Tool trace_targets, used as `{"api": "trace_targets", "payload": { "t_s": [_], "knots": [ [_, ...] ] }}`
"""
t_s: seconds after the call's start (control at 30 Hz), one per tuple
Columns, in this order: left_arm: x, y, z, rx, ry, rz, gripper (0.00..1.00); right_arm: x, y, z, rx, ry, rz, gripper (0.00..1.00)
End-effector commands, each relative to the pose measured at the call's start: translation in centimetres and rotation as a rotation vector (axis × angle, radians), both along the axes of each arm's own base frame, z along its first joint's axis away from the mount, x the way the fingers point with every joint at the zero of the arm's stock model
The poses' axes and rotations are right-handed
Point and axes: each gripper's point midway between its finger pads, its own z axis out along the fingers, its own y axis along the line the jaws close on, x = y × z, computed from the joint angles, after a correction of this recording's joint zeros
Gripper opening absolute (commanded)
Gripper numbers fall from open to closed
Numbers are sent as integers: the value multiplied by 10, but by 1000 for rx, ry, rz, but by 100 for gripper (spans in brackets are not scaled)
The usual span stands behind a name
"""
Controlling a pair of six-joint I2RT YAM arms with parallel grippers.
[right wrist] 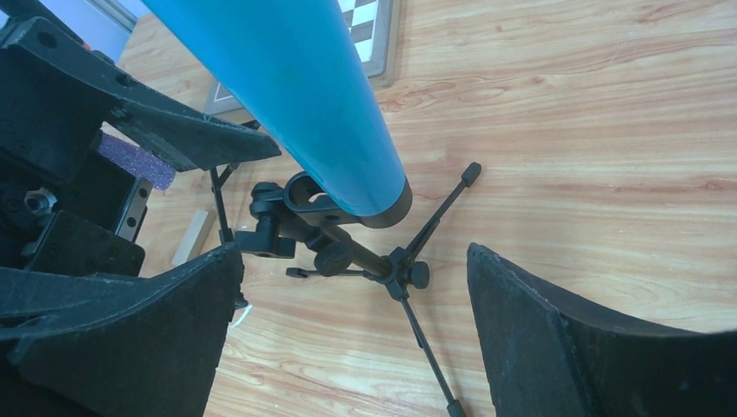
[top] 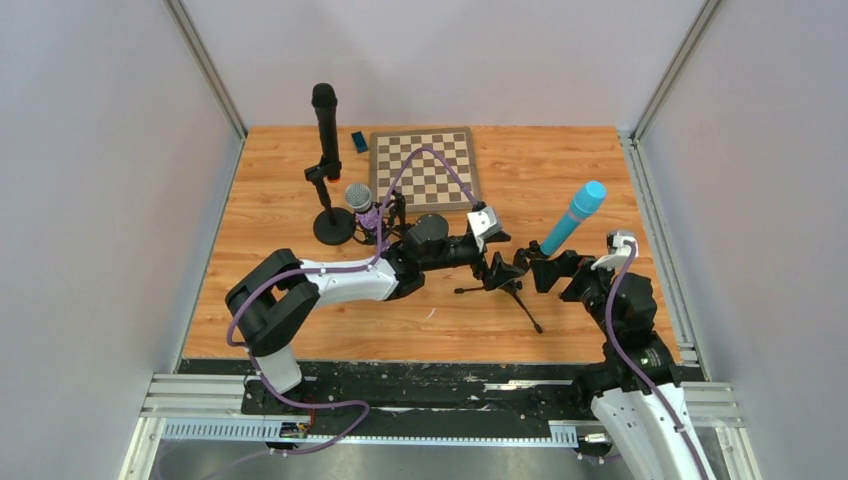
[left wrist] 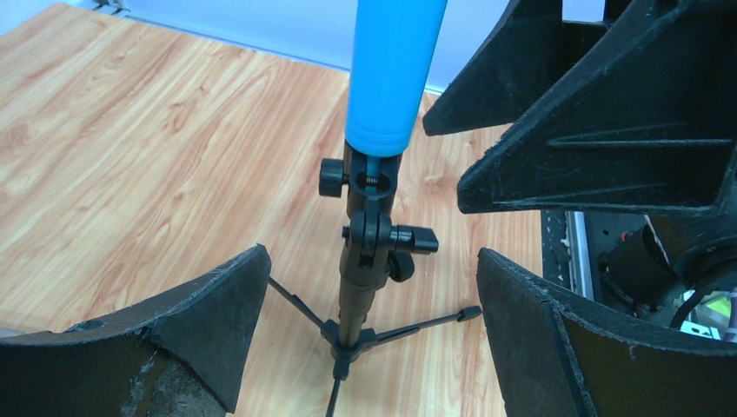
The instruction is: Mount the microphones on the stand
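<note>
three microphones on your table: the black microphone [top: 324, 120] upright on a round-base stand [top: 333, 228], the purple microphone [top: 360, 200] beside it, the light blue microphone [top: 570, 218] tilted in the tripod stand [left wrist: 363, 261] clip. your left gripper [left wrist: 369, 278] and right gripper [right wrist: 352, 261] flank that tripod, fingers spread, gripping nothing.

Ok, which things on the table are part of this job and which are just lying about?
Job: light blue microphone in the tripod stand; black microphone on the round-base stand; purple microphone.
Lying about: chessboard; small blue object.
</note>
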Motion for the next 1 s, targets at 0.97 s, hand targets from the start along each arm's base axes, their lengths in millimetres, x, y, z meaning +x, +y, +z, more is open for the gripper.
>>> {"api": "trace_targets", "payload": {
  "t_s": [0.97],
  "knots": [
    [13, -38, 7, 54, -102, 10, 65, -24, 23, -20, 275, 218, 8, 67]
  ]
}}
